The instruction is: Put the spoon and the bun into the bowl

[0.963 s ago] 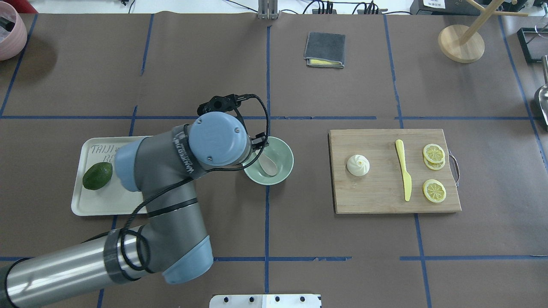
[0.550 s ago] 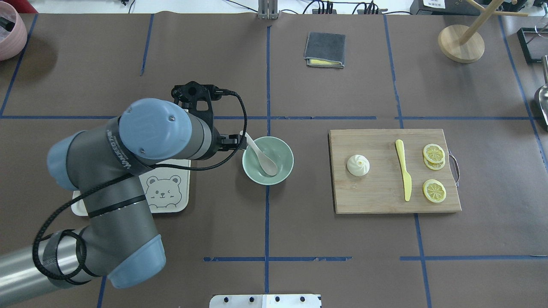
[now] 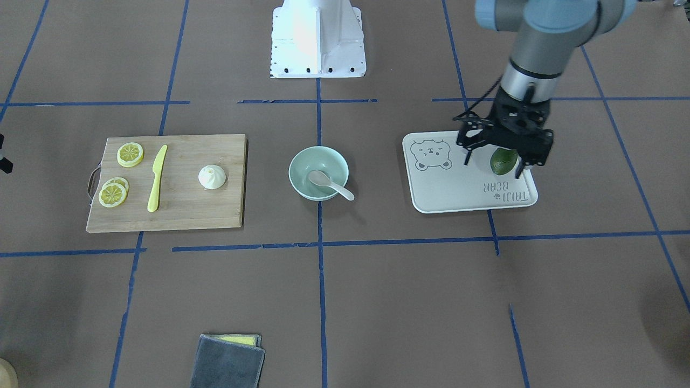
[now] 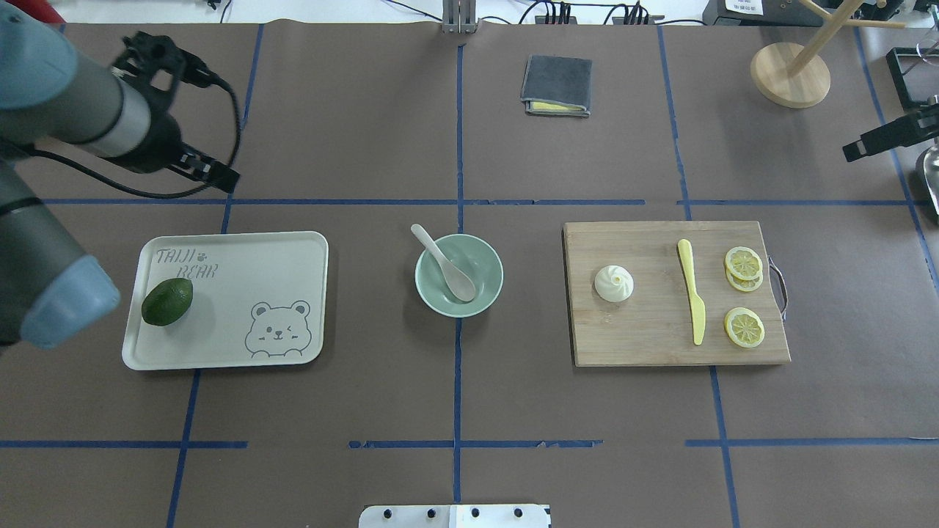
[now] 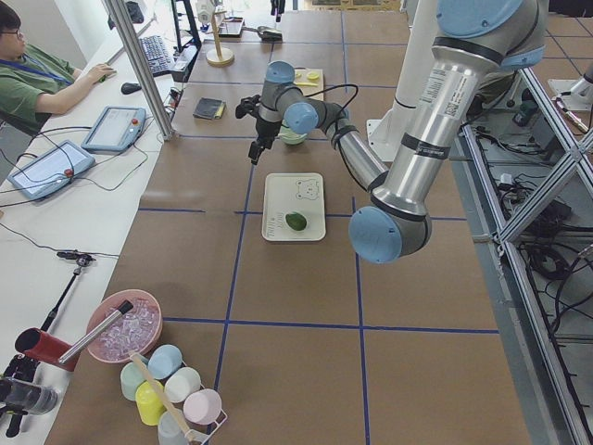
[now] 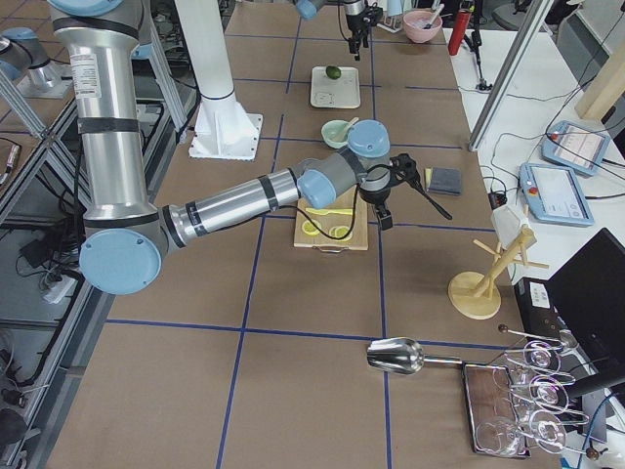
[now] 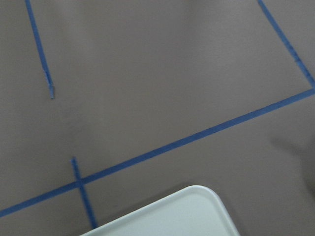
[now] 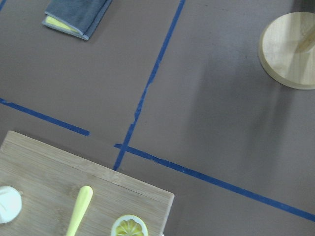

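The off-white spoon lies in the pale green bowl at the table's middle, scoop down, its handle over the rim toward the far left. It also shows in the front view in the bowl. The white pleated bun sits on the left part of the wooden cutting board. My left gripper is open and empty, raised beyond the tray's far edge; in the front view its fingers stand wide apart. My right gripper comes in at the right edge; it is open.
A dark green avocado lies on the white bear tray at the left. A yellow plastic knife and lemon slices lie on the board. A grey cloth and a wooden stand sit at the back.
My left gripper has drawn back from the spoon, which still rests in the bowl, and the arm has swung away to the far left. The right gripper has come into view at the right edge.
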Robot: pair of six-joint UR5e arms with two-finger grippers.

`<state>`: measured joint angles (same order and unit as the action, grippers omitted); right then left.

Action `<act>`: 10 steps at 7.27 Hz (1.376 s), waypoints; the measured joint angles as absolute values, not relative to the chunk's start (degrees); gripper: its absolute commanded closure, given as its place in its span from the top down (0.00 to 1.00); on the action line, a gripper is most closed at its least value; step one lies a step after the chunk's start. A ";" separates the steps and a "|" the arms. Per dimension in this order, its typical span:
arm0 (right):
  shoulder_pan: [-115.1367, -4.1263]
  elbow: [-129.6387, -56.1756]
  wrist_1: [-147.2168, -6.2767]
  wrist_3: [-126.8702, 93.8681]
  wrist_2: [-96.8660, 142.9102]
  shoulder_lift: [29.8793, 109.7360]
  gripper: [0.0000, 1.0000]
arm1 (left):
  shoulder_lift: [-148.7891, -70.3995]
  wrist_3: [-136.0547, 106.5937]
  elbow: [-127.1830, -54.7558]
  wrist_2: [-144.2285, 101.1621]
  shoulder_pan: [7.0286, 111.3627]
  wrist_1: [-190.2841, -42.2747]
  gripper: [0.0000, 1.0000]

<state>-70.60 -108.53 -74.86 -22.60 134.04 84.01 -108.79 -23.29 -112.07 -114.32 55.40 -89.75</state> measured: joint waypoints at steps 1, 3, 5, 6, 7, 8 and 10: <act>-66.17 -109.93 -75.83 -28.41 132.02 81.61 1.00 | -105.55 -13.88 -110.04 -119.82 63.02 -89.76 1.00; -57.01 -113.71 -82.40 -37.03 125.03 76.60 1.00 | -98.54 2.93 -104.47 -128.50 76.57 -89.65 1.00; -48.08 -115.46 -85.78 -44.98 116.74 73.19 1.00 | -93.25 7.13 -101.63 -131.11 84.02 -89.32 1.00; -43.60 -115.53 -86.08 -48.58 112.23 72.42 1.00 | -91.31 7.49 -101.09 -131.31 86.78 -89.08 1.00; -40.04 -115.43 -86.01 -51.07 108.81 72.10 1.00 | -89.20 7.84 -100.87 -131.35 88.02 -89.29 1.00; -37.26 -115.05 -85.78 -52.37 106.31 71.98 0.99 | -88.13 9.66 -100.21 -131.33 88.46 -89.67 1.00; -34.06 -112.96 -85.46 -53.37 103.70 71.48 0.90 | -86.58 19.00 -98.44 -131.41 88.74 -89.75 1.00</act>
<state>-34.06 -112.96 -85.46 -53.37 103.70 71.48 -86.58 19.00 -98.44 -131.41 88.74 -89.75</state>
